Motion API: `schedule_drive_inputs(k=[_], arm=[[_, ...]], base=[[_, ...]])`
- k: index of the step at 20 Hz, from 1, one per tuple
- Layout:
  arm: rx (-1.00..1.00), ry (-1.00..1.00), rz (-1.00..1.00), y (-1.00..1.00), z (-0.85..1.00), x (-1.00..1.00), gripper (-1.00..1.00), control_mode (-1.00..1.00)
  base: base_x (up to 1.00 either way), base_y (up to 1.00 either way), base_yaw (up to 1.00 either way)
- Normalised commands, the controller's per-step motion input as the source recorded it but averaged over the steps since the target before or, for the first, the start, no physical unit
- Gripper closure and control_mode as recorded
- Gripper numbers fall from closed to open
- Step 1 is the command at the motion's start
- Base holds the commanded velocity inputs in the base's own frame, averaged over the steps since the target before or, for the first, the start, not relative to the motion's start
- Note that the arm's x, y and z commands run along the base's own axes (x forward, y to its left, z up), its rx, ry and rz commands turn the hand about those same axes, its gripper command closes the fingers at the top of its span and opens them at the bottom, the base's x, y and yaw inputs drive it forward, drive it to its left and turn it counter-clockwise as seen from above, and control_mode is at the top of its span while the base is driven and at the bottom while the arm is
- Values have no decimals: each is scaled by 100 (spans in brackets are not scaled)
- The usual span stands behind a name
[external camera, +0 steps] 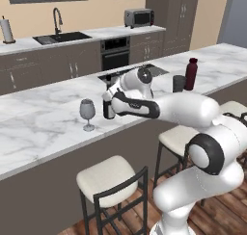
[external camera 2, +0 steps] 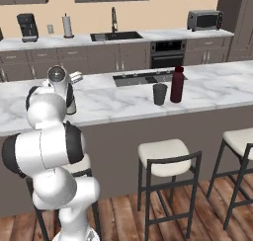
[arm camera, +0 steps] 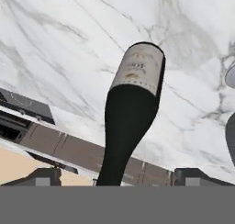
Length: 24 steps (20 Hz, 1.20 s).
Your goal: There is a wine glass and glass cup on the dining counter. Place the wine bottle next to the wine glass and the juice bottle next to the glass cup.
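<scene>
Wine bottle (external camera: 109, 109) upright on the dining counter (external camera: 43, 128), just beside the wine glass (external camera: 87, 112), near the front edge of the marble top; bottle and glass close but apart, bottle on the side toward the arm's wrist; dark body and pale label partly hidden behind the white hand in the left base view; in the right base view, bottle (external camera 2: 71, 100) mostly covered by the arm's upper links, only a sliver of dark glass showing against the dining counter (external camera 2: 123, 104). Gripper (external camera: 107, 100) at the bottle's neck, hand reaching downward over the counter; seen along the hand, wine bottle (arm camera: 131, 108) running up between the two dark finger tips (arm camera: 41, 177), neck low at the gripper (arm camera: 114, 179), label end far; tips standing wide of the slim neck on both sides, so jaws apart, with no contact to be made out. Farther along the same counter, a dark red bottle (external camera: 191, 74) with a grey glass cup (external camera: 179, 83) just beside it, well apart from the wine glass; same pair in the right base view, bottle (external camera 2: 177, 84) and cup (external camera 2: 159, 94). White-cushioned bar stools (external camera: 108, 178) along the counter's dark front.
</scene>
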Motion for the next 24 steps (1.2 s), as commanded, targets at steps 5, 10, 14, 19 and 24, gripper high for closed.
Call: schedule_drive_inputs(k=[5,10,14,19,24], arm=[[-1,-12,0,0,100,-32,-100,-100],[0,-4,0,-5,100,-71,-100,-100],[0,0,0,-24,92,-100,-100,-100],[8,0,-1,-59,63,-100,-100,-100],[16,7,-7,-71,15,-100,-100,-100]], base=[[0,0,0],[0,0,0],[0,0,0],[0,0,0],[0,0,0]])
